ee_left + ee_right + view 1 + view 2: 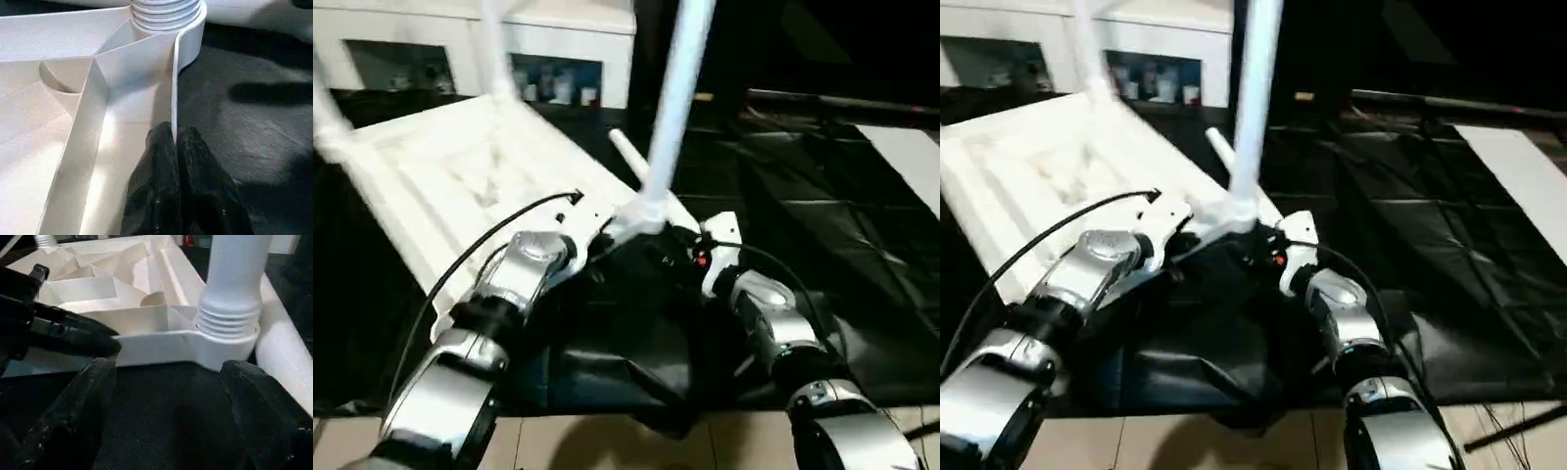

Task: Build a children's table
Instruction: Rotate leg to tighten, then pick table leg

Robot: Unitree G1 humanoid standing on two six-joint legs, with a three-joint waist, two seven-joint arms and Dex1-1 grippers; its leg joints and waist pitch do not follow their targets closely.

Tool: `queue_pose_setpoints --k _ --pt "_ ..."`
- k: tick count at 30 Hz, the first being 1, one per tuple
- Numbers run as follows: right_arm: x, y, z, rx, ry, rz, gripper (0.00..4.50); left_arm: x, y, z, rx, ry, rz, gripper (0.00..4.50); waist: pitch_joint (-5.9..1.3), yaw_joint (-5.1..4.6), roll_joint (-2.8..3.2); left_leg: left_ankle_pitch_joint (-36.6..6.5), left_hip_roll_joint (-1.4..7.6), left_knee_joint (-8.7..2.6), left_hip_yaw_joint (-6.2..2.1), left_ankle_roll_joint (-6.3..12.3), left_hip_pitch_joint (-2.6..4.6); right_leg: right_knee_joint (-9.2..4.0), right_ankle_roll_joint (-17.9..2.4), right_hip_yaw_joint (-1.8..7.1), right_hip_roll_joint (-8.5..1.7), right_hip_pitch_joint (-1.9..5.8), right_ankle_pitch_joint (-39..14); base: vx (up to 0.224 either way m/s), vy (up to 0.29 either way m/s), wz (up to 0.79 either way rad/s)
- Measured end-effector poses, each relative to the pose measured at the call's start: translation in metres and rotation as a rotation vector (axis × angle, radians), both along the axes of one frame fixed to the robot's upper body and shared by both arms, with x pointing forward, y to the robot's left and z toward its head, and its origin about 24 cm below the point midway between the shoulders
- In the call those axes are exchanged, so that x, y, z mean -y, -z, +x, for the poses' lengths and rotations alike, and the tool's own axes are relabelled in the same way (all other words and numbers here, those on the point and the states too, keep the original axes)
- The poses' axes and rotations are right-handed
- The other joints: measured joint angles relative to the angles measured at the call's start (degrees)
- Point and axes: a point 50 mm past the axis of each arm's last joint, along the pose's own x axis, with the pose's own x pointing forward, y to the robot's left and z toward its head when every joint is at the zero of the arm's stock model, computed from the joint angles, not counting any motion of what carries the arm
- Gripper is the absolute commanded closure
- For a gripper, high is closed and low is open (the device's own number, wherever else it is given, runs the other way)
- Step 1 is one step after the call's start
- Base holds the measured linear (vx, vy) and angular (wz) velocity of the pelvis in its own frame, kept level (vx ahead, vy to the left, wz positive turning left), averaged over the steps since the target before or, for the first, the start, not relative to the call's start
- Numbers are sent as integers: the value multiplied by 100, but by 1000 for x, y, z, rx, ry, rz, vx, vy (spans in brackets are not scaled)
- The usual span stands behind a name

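Note:
The children's table top point(460, 176) lies upside down on black cloth, its ribbed underside facing up. A white leg point(671, 108) stands upright in the near corner socket point(227, 340), and two more legs point(494, 49) rise at the far corners. Another white leg point(628, 157) lies beside the top's right edge. My left gripper point(174, 133) is shut on the thin rim wall point(173, 88) of the top, just short of that socket. My right gripper point(168, 377) is open in front of the socket corner, its fingers point(93, 387) wide apart and touching nothing.
Black cloth point(803, 215) covers the work surface. A flat white board point(911, 157) lies at the far right. A white shelf unit point(558, 59) with small items stands behind. Pale floor point(607, 441) shows at the near edge.

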Motion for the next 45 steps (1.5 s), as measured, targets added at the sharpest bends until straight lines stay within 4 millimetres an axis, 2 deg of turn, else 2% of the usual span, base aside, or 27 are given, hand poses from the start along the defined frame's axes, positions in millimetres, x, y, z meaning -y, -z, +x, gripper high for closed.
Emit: queue_pose_setpoints --k 4,5,7,9,13,17,20,23,26,31,33,36,38,39,42,45 --pt "-4 -1 0 2 -1 11 82 -4 -3 4 23 -66 4 450 2 -56 3 -1 1 -8 1 0 -5 -4 -1 1 5 -21 1 0 0 0" --pt "-5 -2 0 5 -4 13 74 -5 -3 5 26 -78 2 423 2 -61 3 -1 1 -11 1 0 -6 -6 -1 1 6 -25 1 0 0 0" --pt "-5 -5 0 14 -11 16 74 -8 -5 7 32 -103 -4 423 2 -60 3 -1 3 -15 1 4 -8 -16 -1 -1 8 -35 1 0 0 0" --pt "-6 -6 0 16 -14 17 72 -10 -5 8 46 -129 1 386 2 -53 2 14 3 -15 4 38 -16 -23 -2 -2 8 -42 2 0 0 0" --pt "-6 -6 0 14 -14 17 72 -16 -6 11 97 -184 5 369 9 -38 -8 11 3 -13 6 45 -21 -28 -5 -1 8 -44 4 0 0 0" --pt "-6 -5 -1 10 -14 18 72 -18 -11 13 181 -184 -9 369 42 40 -28 11 5 -11 6 45 -27 -28 -6 -2 7 -49 5 0 0 0" --pt "-8 -7 -1 11 -14 22 72 -21 -22 16 281 -200 -56 369 46 90 -29 10 4 -6 8 47 -46 -29 -6 -2 6 -65 7 0 0 0" --pt "-7 -7 0 7 -5 19 72 -21 -36 18 335 -187 -137 369 46 203 -28 7 4 -6 14 53 -45 -31 -7 -2 4 -65 7 0 0 0" --pt "-7 -8 2 -17 8 18 46 -19 -41 16 337 -153 -180 359 52 266 -19 7 4 -3 17 53 -43 -29 -7 -1 2 -63 7 0 0 0" --pt "9 -37 25 19 114 -14 6 -34 -34 7 278 -142 -189 359 77 288 7 10 4 6 21 49 -39 -20 -18 2 1 -63 19 0 0 0" --pt "15 -56 40 34 167 -63 0 -41 -35 -3 252 -94 -219 324 94 269 19 13 4 7 24 43 -36 -12 -18 6 1 -67 20 0 0 0" --pt "24 -78 52 72 230 -100 0 -41 -36 -12 209 -39 -257 324 97 306 19 16 6 -1 24 38 -33 -11 -17 3 5 -67 19 0 0 0" --pt "21 -81 58 30 235 -141 0 -46 -38 -21 186 -20 -264 297 104 295 28 16 6 1 25 37 -36 -9 -17 4 5 -70 19 0 0 0" --pt "27 -80 60 -9 257 -174 0 -48 -39 -29 171 3 -271 285 105 288 26 16 5 1 28 37 -38 -10 -17 6 5 -71 19 0 0 0" --pt "46 -81 65 -80 310 -226 0 -54 -40 -41 128 29 -270 282 142 315 -48 19 6 6 31 33 -40 1 -17 2 6 -75 18 0 0 0" --pt "45 -85 70 -147 330 -277 0 -49 -41 -52 87 51 -290 245 165 312 -93 14 7 21 30 22 -41 22 -17 5 4 -80 18 0 0 0"
